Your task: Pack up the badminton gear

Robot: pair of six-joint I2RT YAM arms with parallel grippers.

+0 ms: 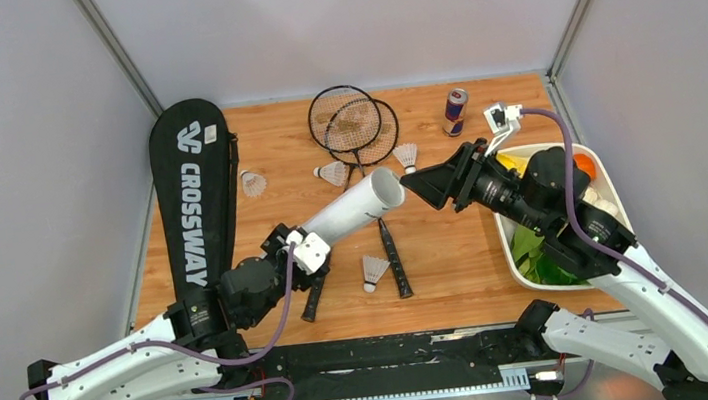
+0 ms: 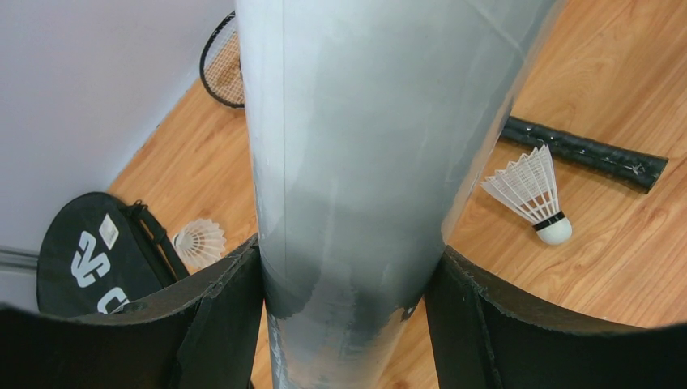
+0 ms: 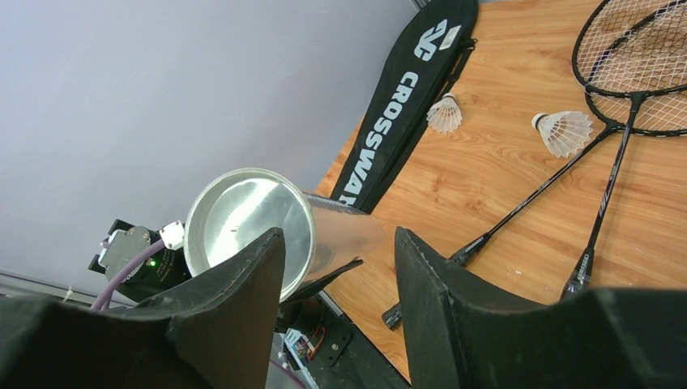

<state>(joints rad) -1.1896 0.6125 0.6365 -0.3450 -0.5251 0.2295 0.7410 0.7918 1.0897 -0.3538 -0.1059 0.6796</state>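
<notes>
Holding the white tube (image 1: 361,204) tight between its two fingers, the left gripper (image 1: 306,238) has it tilted up above the table (image 1: 457,259). The tube's closed end points at the right gripper (image 1: 417,185), just beside it. That gripper's fingers are half open with nothing in them. Two rackets (image 1: 354,125) lie at the back. Four shuttlecocks (image 1: 374,270) sit around the table. The long black bag (image 1: 194,203) lies on the left.

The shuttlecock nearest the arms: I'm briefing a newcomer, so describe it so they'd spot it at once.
On the wooden table, find the white tube gripped by the left claw. Just toward the near edge from it lies one shuttlecock, between two black racket handles; the other three lie farther back, beyond the tube.
</notes>
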